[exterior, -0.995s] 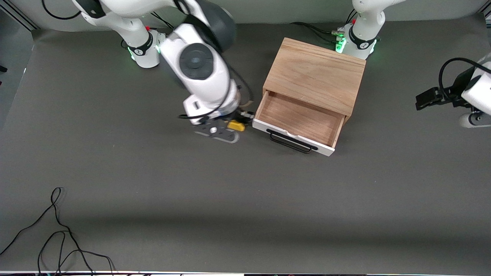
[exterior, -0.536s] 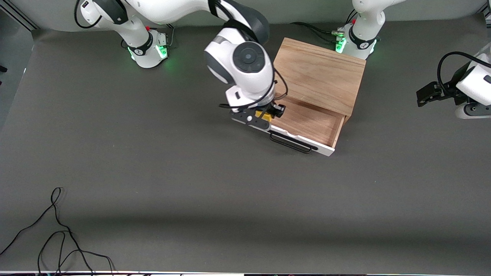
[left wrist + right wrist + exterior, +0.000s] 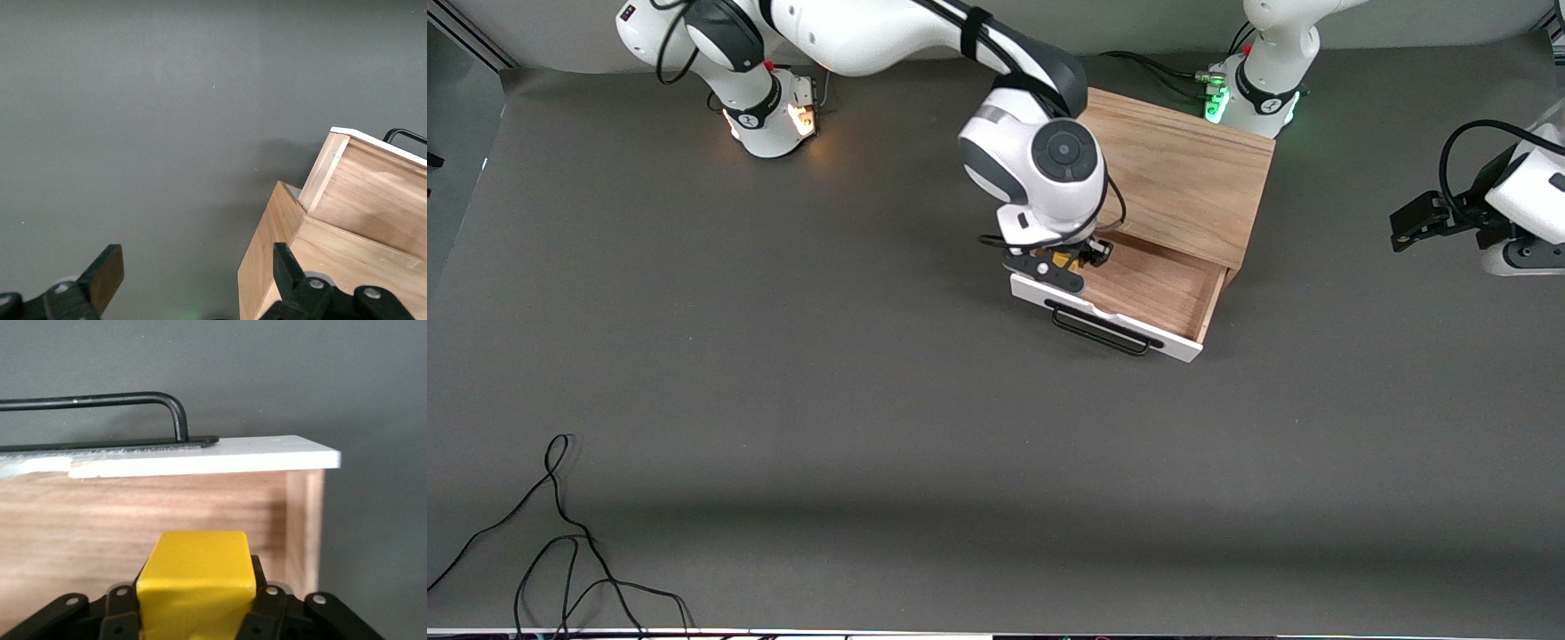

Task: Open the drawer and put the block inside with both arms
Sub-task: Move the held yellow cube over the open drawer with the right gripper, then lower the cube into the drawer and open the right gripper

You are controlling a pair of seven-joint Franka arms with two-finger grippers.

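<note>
The right wrist view gives the clearest look at the yellow block [image 3: 197,577]: the right gripper [image 3: 197,613] has its fingers clenched on it, and the cube hangs over the open drawer [image 3: 167,513], close to the inner face of the white front panel [image 3: 253,453] and to one side wall. The black bar handle [image 3: 120,403] shows above the panel's edge.

In the front view only a sliver of the block [image 3: 1062,260] shows under the right arm's wrist, and the right gripper [image 3: 1060,264] is mostly covered by that wrist. This view alone shows the whole oak cabinet [image 3: 1183,169] standing on the grey table [image 3: 783,427], with the drawer [image 3: 1152,289] pulled out toward the front camera; the block is over the drawer's corner toward the right arm's end.

The left gripper [image 3: 1418,222] waits over the table at the left arm's end, well apart from the cabinet. The left wrist view shows its fingers [image 3: 107,273] spread wide with nothing between them, plus the cabinet's side [image 3: 267,260]. A loose black cable [image 3: 560,533] lies near the table's front edge.
</note>
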